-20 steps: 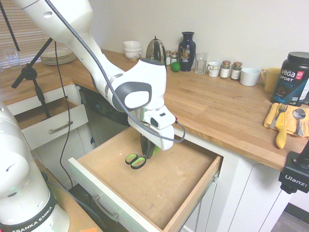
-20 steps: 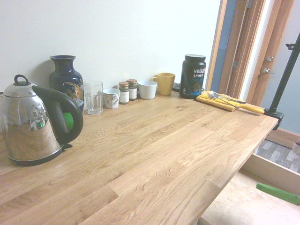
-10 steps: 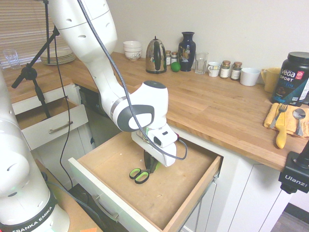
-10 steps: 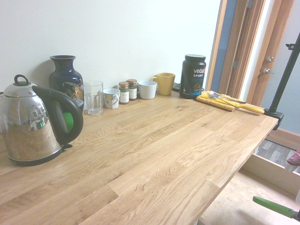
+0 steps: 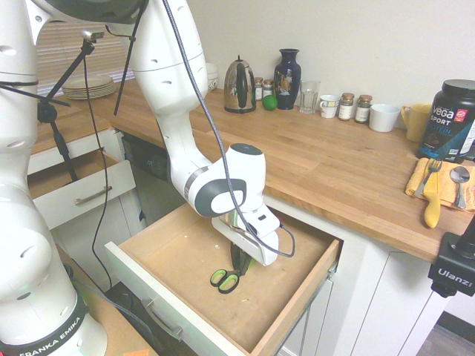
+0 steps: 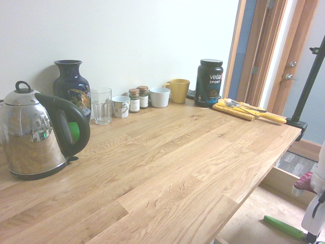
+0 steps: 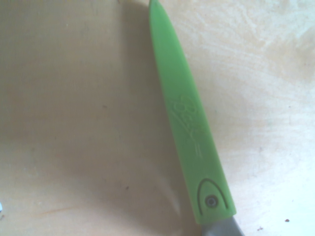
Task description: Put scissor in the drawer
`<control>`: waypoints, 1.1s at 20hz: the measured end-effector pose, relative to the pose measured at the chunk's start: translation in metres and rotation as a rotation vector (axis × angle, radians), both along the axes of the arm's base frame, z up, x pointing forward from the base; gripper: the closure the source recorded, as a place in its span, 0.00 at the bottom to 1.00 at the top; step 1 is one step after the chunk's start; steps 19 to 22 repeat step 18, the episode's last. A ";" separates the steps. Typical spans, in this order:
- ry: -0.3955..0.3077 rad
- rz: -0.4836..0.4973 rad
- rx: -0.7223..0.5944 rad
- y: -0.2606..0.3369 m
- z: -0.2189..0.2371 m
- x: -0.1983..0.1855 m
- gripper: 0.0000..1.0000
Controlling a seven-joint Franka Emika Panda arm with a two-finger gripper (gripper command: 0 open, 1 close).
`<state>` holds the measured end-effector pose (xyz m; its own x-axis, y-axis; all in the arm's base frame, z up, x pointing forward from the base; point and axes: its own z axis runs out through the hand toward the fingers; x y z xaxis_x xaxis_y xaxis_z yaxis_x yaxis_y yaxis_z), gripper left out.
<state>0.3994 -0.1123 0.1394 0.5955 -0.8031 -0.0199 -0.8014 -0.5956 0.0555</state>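
Lime-lined black loops mark the scissor, clamped between the nearly closed fingers inside the open drawer. Lowering seems the step in hand; next, probably, a gentle release close to the wooden bottom. Embossed script on its green cover is hard to read. Beyond, at the right of the bench, a black tub reads "Vega Sport".

The rounded silver kettle is glossy metal; the 2 tapered jars look like smooth glass; the long flat countertop is smooth wood.
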 end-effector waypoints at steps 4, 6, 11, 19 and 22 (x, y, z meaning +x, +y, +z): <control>-0.001 -0.006 0.001 0.000 0.000 0.000 0.00; -0.002 -0.004 0.002 -0.001 0.001 0.000 0.00; -0.009 0.016 0.014 0.003 0.018 -0.009 0.00; -0.057 0.036 0.038 0.000 0.078 -0.021 0.00; -0.057 0.036 0.038 0.000 0.078 -0.021 0.00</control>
